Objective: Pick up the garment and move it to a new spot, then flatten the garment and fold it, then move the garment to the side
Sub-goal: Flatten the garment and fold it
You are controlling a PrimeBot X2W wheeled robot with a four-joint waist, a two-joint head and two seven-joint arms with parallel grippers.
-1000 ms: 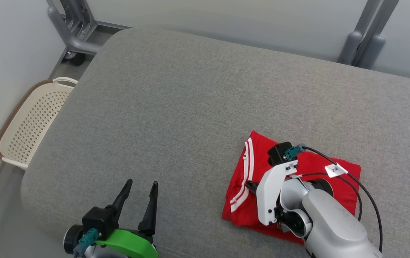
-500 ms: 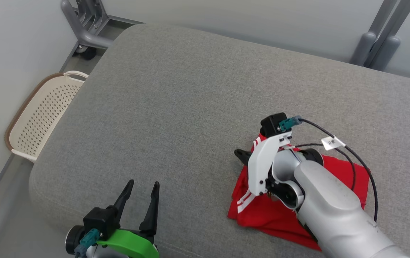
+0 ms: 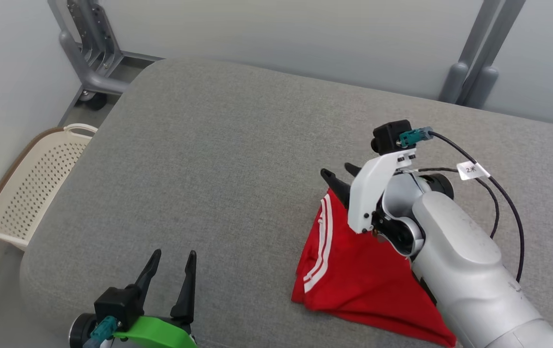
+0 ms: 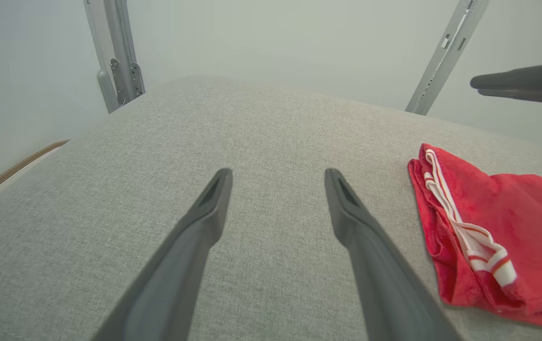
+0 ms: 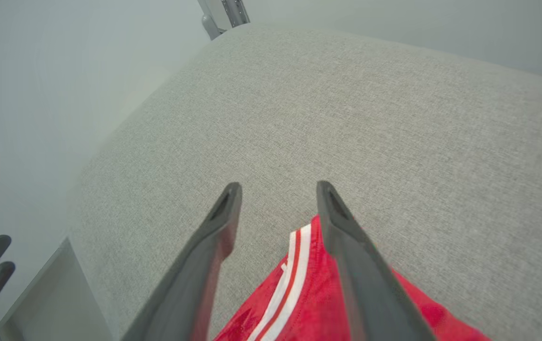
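Right hand [image 3: 339,170] spread, empty, over top corner of red white-striped cloth garment [image 3: 353,275], centre-right on grey fabric desk [image 3: 218,145]. Left hand [image 3: 174,253] spread, lower left.

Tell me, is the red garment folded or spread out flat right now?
Folded: the garment lies in a compact bundle on the cushion, its white-striped hem doubled over in stacked layers.

The right arm [image 3: 460,261] covers the garment's [image 3: 353,275] right side; the cushion [image 3: 237,145] hides part of the basket [image 3: 30,193]; the cable tag [image 3: 471,170] is unreadable.
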